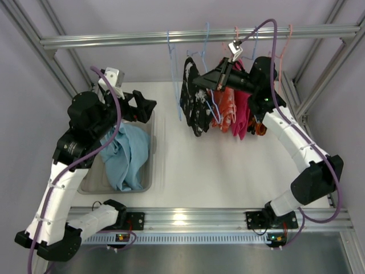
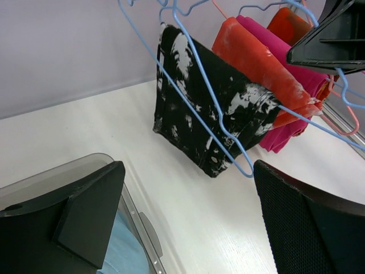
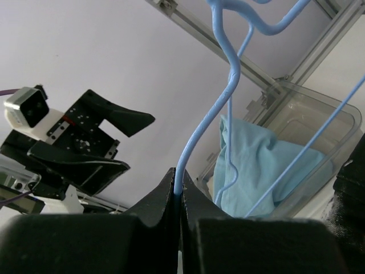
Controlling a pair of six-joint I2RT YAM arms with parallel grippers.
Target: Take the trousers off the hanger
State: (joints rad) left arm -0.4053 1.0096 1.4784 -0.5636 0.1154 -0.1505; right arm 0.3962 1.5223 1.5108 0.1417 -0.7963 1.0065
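Black-and-white patterned trousers [image 1: 193,105] [image 2: 211,114] hang folded over a blue hanger [image 1: 212,101] [image 2: 201,85] on the rail. My right gripper [image 1: 199,81] [image 3: 180,184] is up at the top of these trousers. It is shut on a blue hanger wire [image 3: 225,97], pinched between the fingertips. My left gripper [image 1: 145,108] [image 2: 188,182] hovers open over the bin's far edge. It faces the trousers from the left with nothing between its fingers [image 2: 85,217].
A clear plastic bin [image 1: 149,182] [image 3: 308,108] at the left holds a light blue garment [image 1: 126,154] [image 3: 256,165]. Orange [image 2: 256,63] and pink [image 2: 291,80] garments hang on further hangers right of the trousers. An empty blue hanger [image 1: 173,63] hangs left of them. The metal rail [image 1: 114,40] crosses the back.
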